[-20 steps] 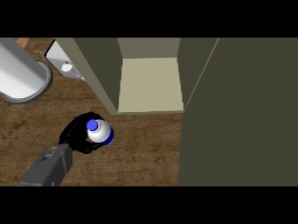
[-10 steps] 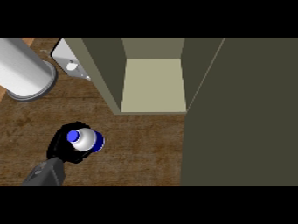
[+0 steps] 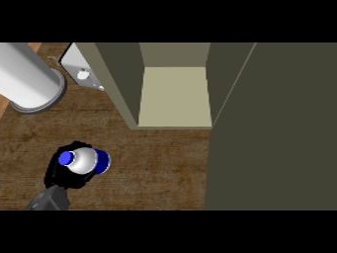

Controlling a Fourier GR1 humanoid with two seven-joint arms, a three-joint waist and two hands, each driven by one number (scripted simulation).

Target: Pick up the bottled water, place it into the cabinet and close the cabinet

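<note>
The bottled water is seen from above, with a white body and a blue cap, over the wooden counter at the lower left. My left hand is shut on it, black fingers curled round its sides, and the grey forearm comes in from the lower left edge. The cabinet stands open at the upper middle, its pale inner floor bare. Its dark door is swung out and fills the right side. The bottle is well to the left of the opening and nearer to me. My right hand does not show.
A big pale cylinder lies across the upper left corner. A white wall socket sits behind it beside the cabinet's left wall. The wooden counter stretches between the hand and the door.
My hand with the bottle has moved left and toward the lower edge, away from the cabinet opening. The cabinet and door look unchanged.
</note>
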